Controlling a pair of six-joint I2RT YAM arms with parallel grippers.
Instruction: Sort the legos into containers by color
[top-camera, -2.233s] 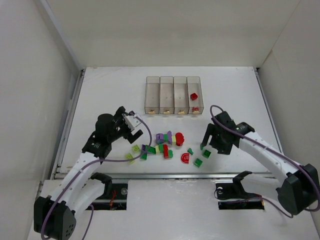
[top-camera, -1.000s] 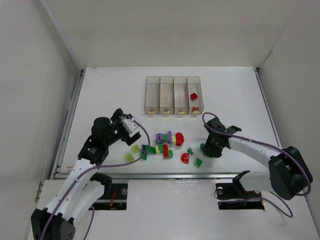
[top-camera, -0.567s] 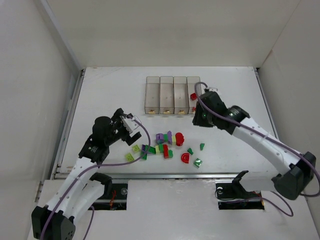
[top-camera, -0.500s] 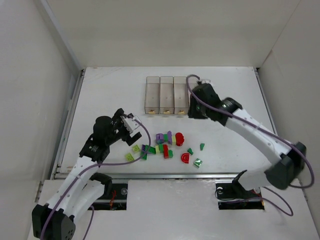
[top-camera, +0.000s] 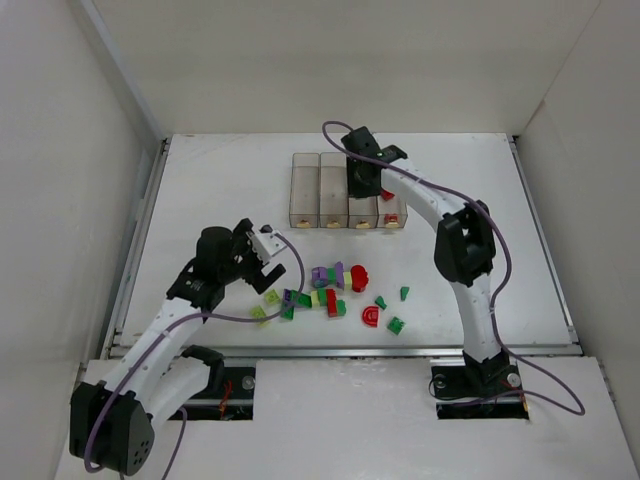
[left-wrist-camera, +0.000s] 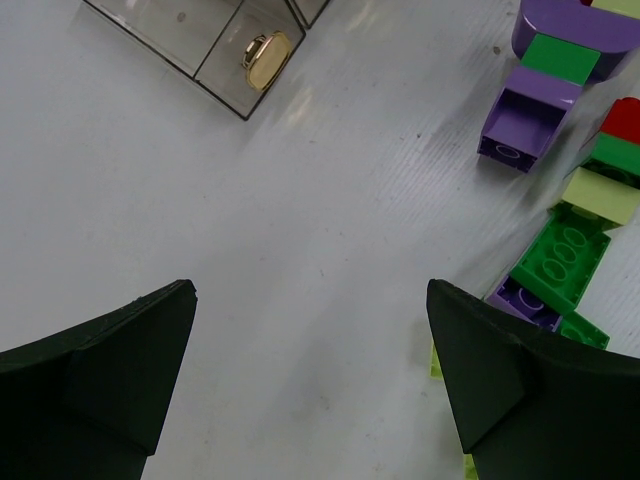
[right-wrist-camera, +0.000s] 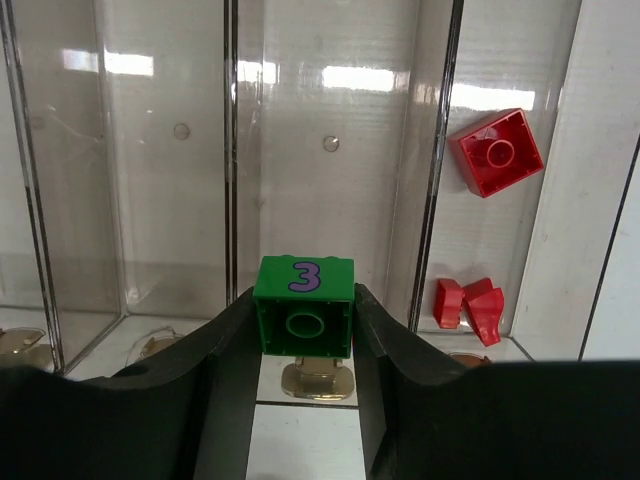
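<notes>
Green square plastic brick (right-wrist-camera: 303, 305) sits pinched in the right claw (right-wrist-camera: 303, 322) over clear plastic bins (right-wrist-camera: 170, 200); left claw (left-wrist-camera: 310, 300) gapes wide.

purple lego (left-wrist-camera: 575, 25) cropped at top edge, containers (left-wrist-camera: 172, 32) partly cropped

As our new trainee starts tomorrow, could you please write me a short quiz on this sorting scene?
1. True or false: the right gripper holds a green brick marked 3.
2. Which of the containers holds the red bricks, seen from above? A: leftmost. B: rightmost. C: none.
3. Fill in: the left gripper is ____.
Key: 1 true; 2 B; 3 open.
</notes>
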